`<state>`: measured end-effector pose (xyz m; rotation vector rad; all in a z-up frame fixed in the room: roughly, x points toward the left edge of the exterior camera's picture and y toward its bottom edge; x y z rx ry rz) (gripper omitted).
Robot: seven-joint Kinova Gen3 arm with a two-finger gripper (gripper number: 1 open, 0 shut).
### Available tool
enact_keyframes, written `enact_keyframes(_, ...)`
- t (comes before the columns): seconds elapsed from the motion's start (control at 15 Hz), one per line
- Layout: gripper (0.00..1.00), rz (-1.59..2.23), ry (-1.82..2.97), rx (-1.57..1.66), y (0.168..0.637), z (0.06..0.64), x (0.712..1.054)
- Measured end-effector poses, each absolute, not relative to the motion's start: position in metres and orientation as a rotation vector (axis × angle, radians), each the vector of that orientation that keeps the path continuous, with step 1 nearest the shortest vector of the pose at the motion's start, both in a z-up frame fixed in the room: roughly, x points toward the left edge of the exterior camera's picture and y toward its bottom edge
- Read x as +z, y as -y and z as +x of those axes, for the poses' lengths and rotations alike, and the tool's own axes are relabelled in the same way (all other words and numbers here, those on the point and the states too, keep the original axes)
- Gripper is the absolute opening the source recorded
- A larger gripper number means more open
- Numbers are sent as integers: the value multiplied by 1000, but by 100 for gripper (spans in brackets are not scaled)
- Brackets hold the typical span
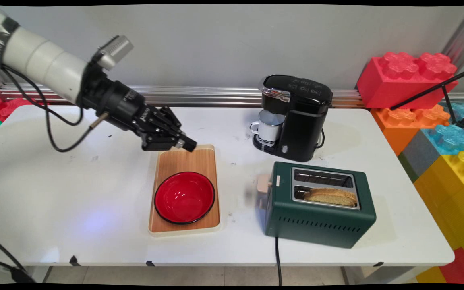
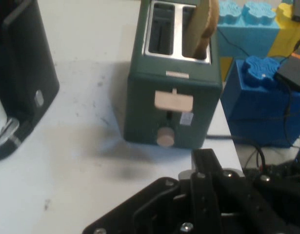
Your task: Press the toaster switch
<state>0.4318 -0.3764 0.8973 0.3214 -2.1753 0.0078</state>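
Nearest the camera, a red bowl (image 1: 184,197) sits on a wooden tray (image 1: 187,161) on the white surface (image 1: 75,193). Just above the tray's far edge hangs the black hand (image 1: 187,143), pointing right; it is closed, and nothing shows in its hold. Right of the tray stands a green toaster (image 1: 316,217) with a slice of bread (image 1: 330,196) upright in its near slot. Behind it, a black coffee machine (image 1: 296,117) holds a white mug (image 1: 270,125).
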Motion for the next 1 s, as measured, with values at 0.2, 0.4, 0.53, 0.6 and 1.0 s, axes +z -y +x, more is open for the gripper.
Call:
enact_keyframes(0.2,0,296,2157,12,381,414,886)
enact_keyframes(0.4,0,277,2150,13,385,395,872)
enact_keyframes(0.53,0,266,2149,12,388,379,862)
enact_keyframes(0.6,0,260,2148,11,389,371,856)
enact_keyframes(1.0,0,238,2156,-4,402,331,835)
